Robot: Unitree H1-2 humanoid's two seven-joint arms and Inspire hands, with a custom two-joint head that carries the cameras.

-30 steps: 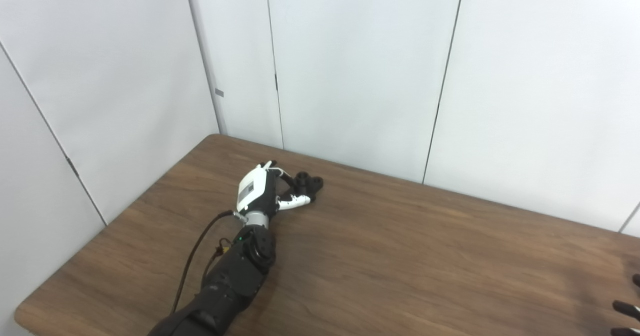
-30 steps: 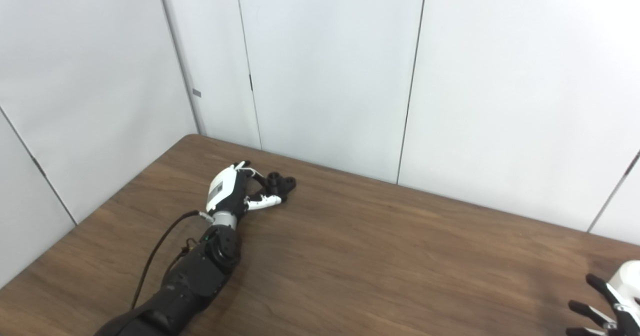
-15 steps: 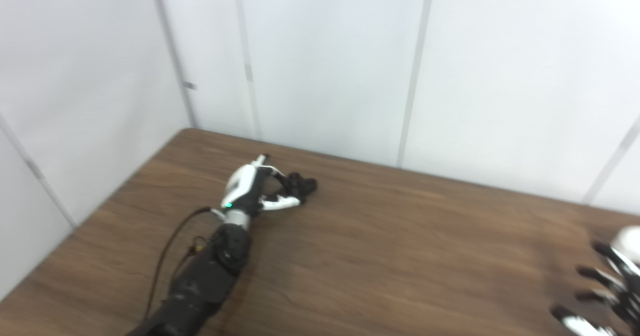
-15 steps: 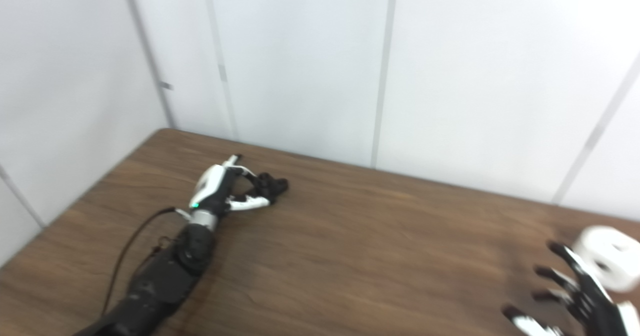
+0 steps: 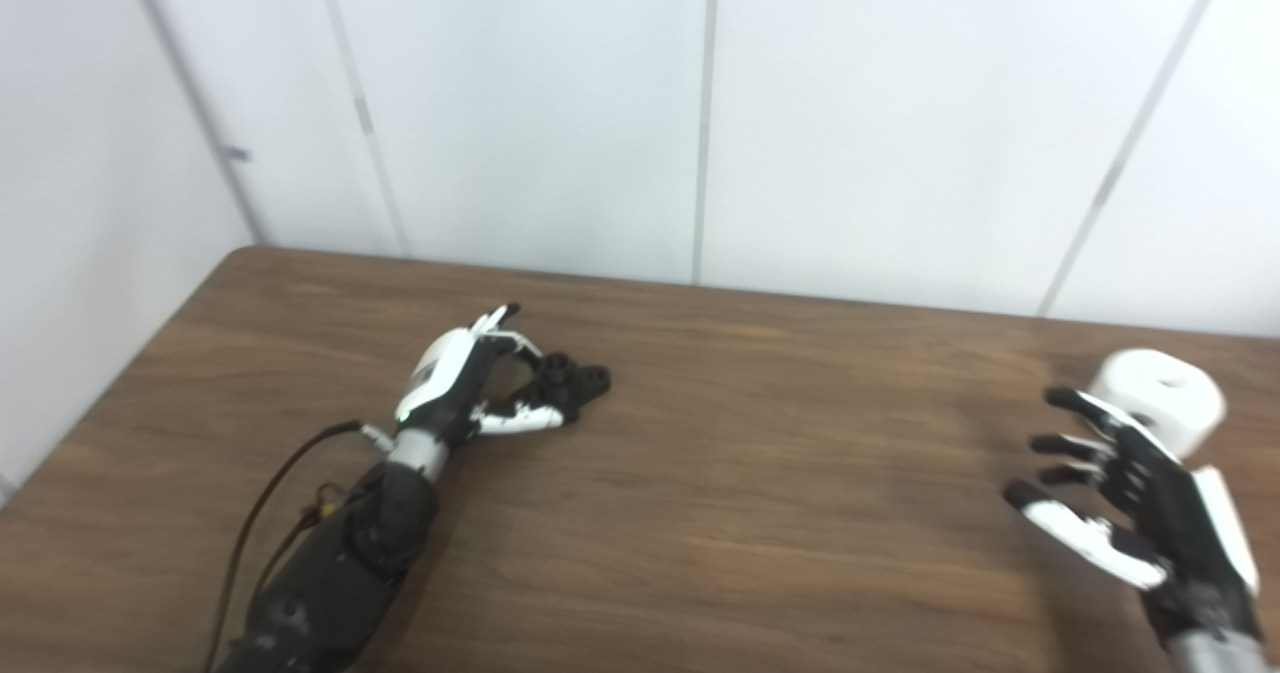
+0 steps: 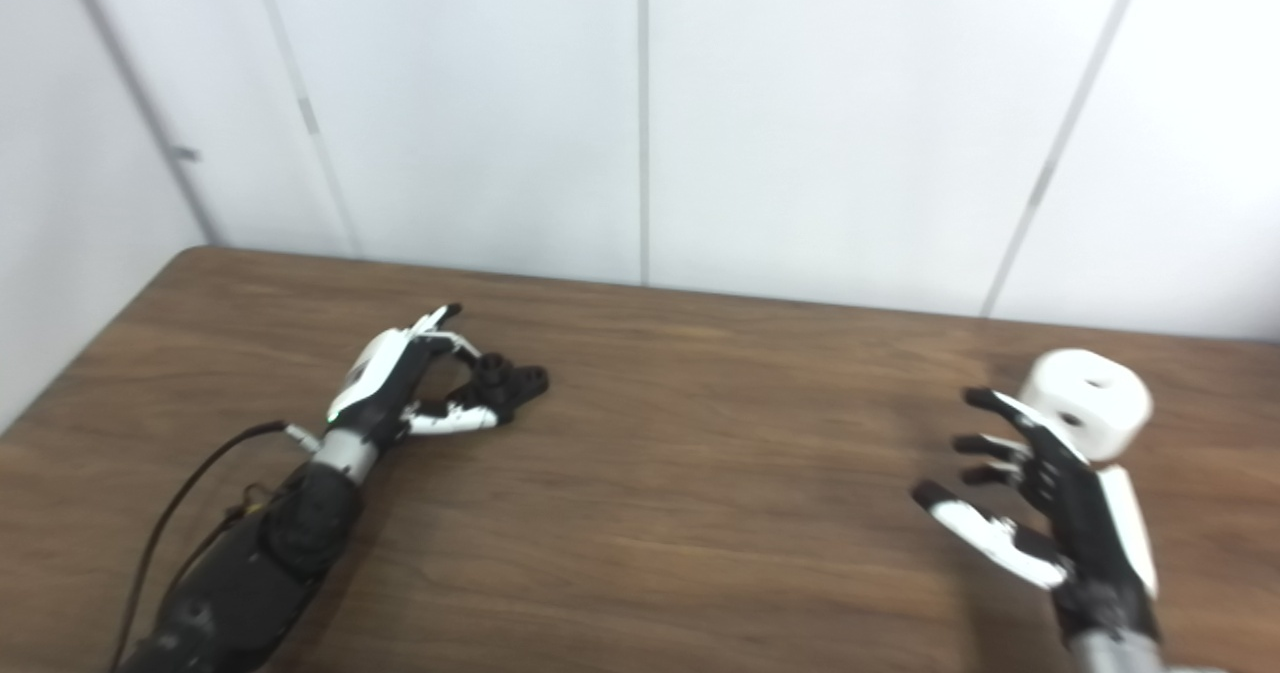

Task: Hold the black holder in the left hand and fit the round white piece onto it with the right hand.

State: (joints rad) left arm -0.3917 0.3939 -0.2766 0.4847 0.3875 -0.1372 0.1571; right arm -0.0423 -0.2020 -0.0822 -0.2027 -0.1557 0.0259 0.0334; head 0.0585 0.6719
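The black holder [image 5: 578, 385] lies on the brown table [image 5: 760, 473], left of the middle. My left hand [image 5: 462, 383] reaches it from the near left. Its curled fingers and white thumb [image 5: 520, 419] close around the holder's near end, and one finger points up, away from it. The round white piece [image 5: 1160, 401], a short cylinder with a hole in its top, stands at the far right. My right hand [image 5: 1120, 498] is just in front and to the left of it, open with fingers spread, holding nothing. Its fingertips are close to the piece's side.
White wall panels [image 5: 700, 113] rise right behind the table's far edge. A black cable [image 5: 265, 498] runs along my left forearm. Bare wood lies between the two hands.
The camera has swung to the right, bringing my right hand and the white piece fully into view. My left hand has stayed at the holder.
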